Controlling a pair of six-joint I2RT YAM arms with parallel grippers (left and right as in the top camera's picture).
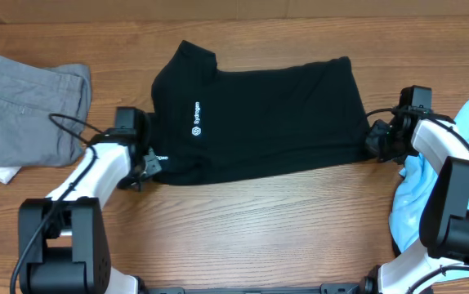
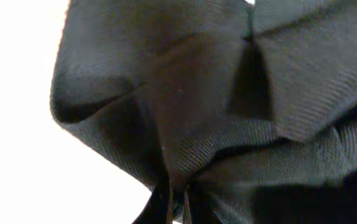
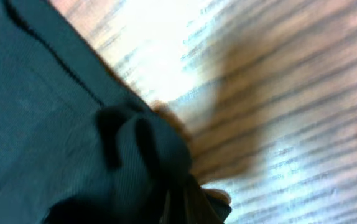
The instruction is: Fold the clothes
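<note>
**Item:** shirt (image 1: 259,118), black, white logo. We find it spread flat across the middle of the table (image 1: 259,237), with the logo end toward the left arm.

**Beside it:** grey garment (image 1: 26,110) at the far left, well apart from the shirt. T-shirt (image 1: 404,208), light blue, heaped at the right edge just beside the right arm.

**Hazards, as we judge them:**
- Thin pinch. Each gripper has only a small bunch of the shirt's edge, so a quick lift could pull the cloth free and drop one end.
- Layer count. We cannot tell from either wrist view whether both layers are caught. If only the top one is, the shirt would open instead of folding.
- Uneven travel. If one arm leads the other, the cloth twists and the fold lands skewed.
- Snagging. The right arm works close to the T-shirt, and a wide sweep could drag it onto the shirt.

**Left gripper** (image 1: 149,163): at the shirt's lower left edge, low over the table. Its fingers (image 2: 166,208) are clamped on gathered black cloth. The arm reaches up from its base at the lower left and angles inward.

**Right gripper** (image 1: 375,140): at the shirt's right edge, also low. Its fingers (image 3: 178,208) are clamped on a bunched fold, with bare wood just beside it. The arm rises from the lower right and bends in toward the shirt.
</note>
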